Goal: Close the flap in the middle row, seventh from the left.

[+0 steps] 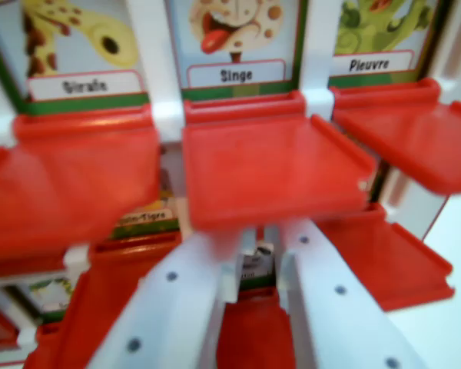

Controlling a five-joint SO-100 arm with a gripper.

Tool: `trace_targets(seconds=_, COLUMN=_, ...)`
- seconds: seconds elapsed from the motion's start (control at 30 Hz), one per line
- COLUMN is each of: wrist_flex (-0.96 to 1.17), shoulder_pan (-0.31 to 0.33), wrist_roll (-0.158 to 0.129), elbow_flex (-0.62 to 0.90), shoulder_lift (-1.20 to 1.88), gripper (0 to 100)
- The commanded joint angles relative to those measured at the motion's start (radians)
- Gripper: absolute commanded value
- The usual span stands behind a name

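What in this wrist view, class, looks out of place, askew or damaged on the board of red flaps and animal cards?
Nothing stands out. The red flaps under the Girafe card, the Singe card and the Pieuvre card all lie open and look whole, with no break seen. The white end effector sits below the Singe flap. The picture is blurred.

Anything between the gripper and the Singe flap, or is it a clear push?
Nothing visible stands between them. The gripper sits just below the front edge of the open red Singe flap, jaws nearly closed, and the narrow gap between them looks free.
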Motion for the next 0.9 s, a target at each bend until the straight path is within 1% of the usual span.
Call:
trace_targets(seconds=0.0, wrist_flex=0.14, shoulder_pan=-0.025, wrist_roll=0.021, elbow_flex=0.049, shoulder_lift=0.328, gripper=0)
trace_targets(seconds=0.07, wrist_flex=0.261, shoulder_pan=-0.04, wrist_roll=0.035, elbow_flex=0.114, shoulder_lift=0.518, gripper=0)
trace_targets(seconds=0.13, wrist_flex=0.43, shoulder_pan=-0.063, wrist_roll=0.054, elbow_flex=0.141, shoulder_lift=0.721, gripper=0)
trace_targets(seconds=0.2, wrist_flex=0.577, shoulder_pan=-0.094, wrist_roll=0.064, elbow_flex=0.167, shoulder_lift=0.927, gripper=0)
trace_targets(seconds=0.3, wrist_flex=0.816, shoulder_pan=-0.15, wrist_roll=0.091, elbow_flex=0.144, shoulder_lift=1.157, gripper=0)
trace_targets(seconds=0.37, wrist_flex=0.95, shoulder_pan=-0.184, wrist_roll=0.1, elbow_flex=0.12, shoulder_lift=1.264, gripper=0)
trace_targets(seconds=0.53, wrist_flex=1.134, shoulder_pan=-0.239, wrist_roll=0.086, elbow_flex=0.092, shoulder_lift=1.457, gripper=0)
trace_targets(seconds=0.73, wrist_flex=1.27, shoulder_pan=-0.31, wrist_roll=0.117, elbow_flex=0.012, shoulder_lift=1.523, gripper=0)
trace_targets(seconds=0.87, wrist_flex=1.264, shoulder_pan=-0.321, wrist_roll=0.117, elbow_flex=-0.006, shoulder_lift=1.523, gripper=0)
